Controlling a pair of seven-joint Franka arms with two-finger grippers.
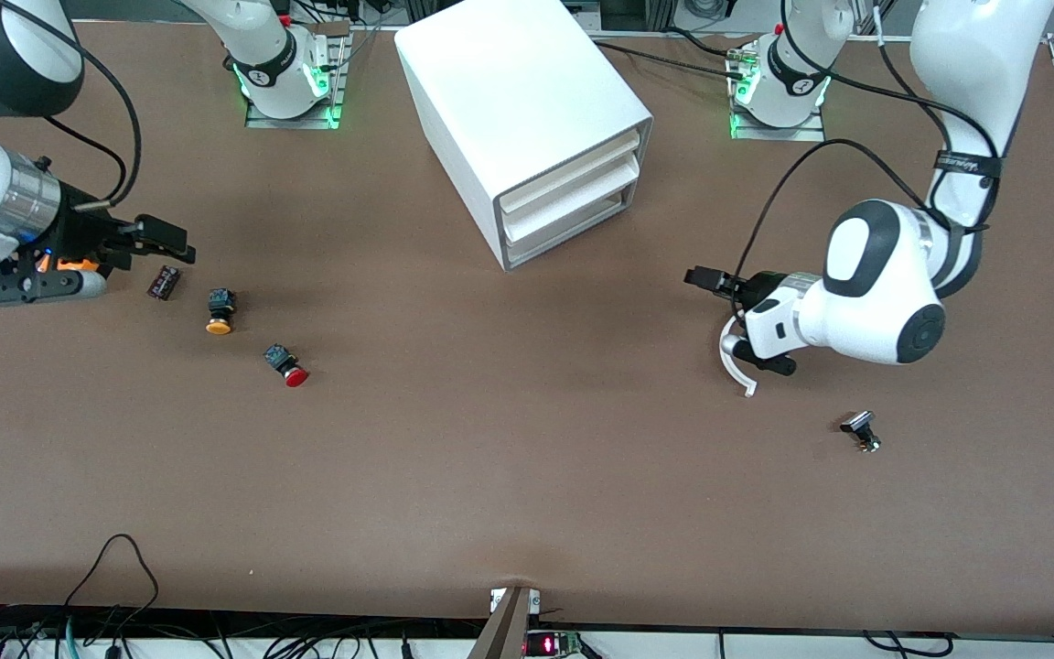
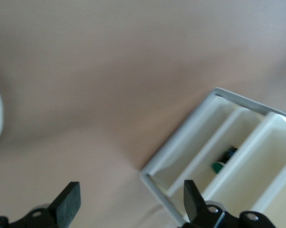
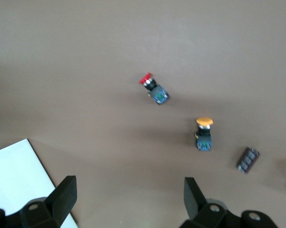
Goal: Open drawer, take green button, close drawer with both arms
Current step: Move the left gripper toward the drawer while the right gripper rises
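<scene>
1. Standing toward the robots' edge of the brown table (image 1: 527, 476), the big white box cabinet with a grey-edged front (image 1: 527, 110) is turning its three shallow tray drawers toward about 4 o'clock in the front view
2. Sitting at the bottom of the stack, the lowest white plastic drawer (image 1: 573, 224) is lying flush with the two above it in the front view
3. Showing through the drawer fronts in the left wrist view, the small push button with a round green cap on a black body (image 2: 223, 161) is lying inside the cabinet; which tray is holding it I cannot tell
4. Hanging over bare table at about 4 o'clock from the cabinet, the black two-finger left gripper (image 1: 719, 279) is holding nothing, its fingers (image 2: 69, 202) spread wide apart
5. Hanging over the right arm's end of the table, the black right gripper (image 1: 156, 236) is gaping wide and gripping nothing, just beside a small dark rectangular block (image 1: 164, 282)
6. Lying at about 4 o'clock from that block are a yellow-capped push button (image 1: 219, 312) and then a red-capped push button (image 1: 286, 365)
7. Resting near the left arm's end, nearer the front camera than the left gripper, is a small black and silver part (image 1: 861, 430)
</scene>
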